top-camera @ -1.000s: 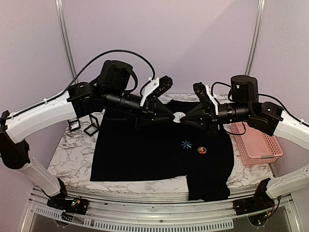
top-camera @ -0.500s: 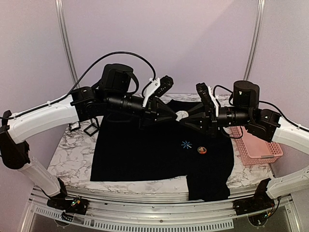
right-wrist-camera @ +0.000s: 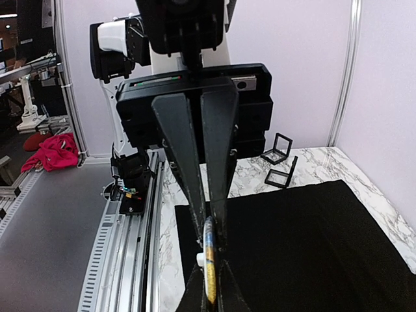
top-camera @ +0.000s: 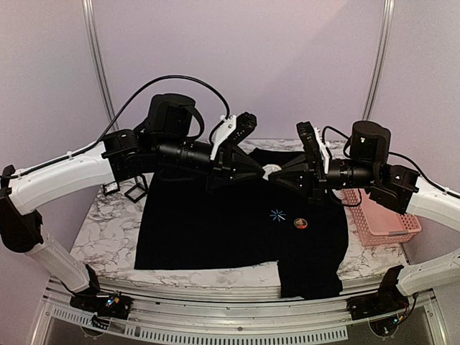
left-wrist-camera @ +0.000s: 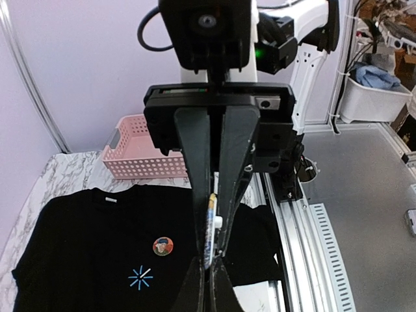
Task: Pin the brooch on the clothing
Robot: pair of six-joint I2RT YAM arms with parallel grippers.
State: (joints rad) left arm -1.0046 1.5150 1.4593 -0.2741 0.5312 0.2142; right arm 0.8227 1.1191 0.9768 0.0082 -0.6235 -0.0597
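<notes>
your left claw (top-camera: 256,169) and right claw (top-camera: 282,176) pinch one brooch (left-wrist-camera: 210,229) over the shirt (top-camera: 215,230). not pinned yet; another badge (top-camera: 300,223) lies on it.

Pink basket (top-camera: 384,215) on marble table (top-camera: 108,230), two black boxes (top-camera: 135,190) at left

Walls (top-camera: 287,57): plain lilac panels, with silver upright poles (top-camera: 97,65) at the back corners. Table (top-camera: 108,223): white marble-patterned top, bordered by a metal rail (top-camera: 237,332) along its near edge. Floor (right-wrist-camera: 45,260): grey, smooth, evenly lit.
</notes>
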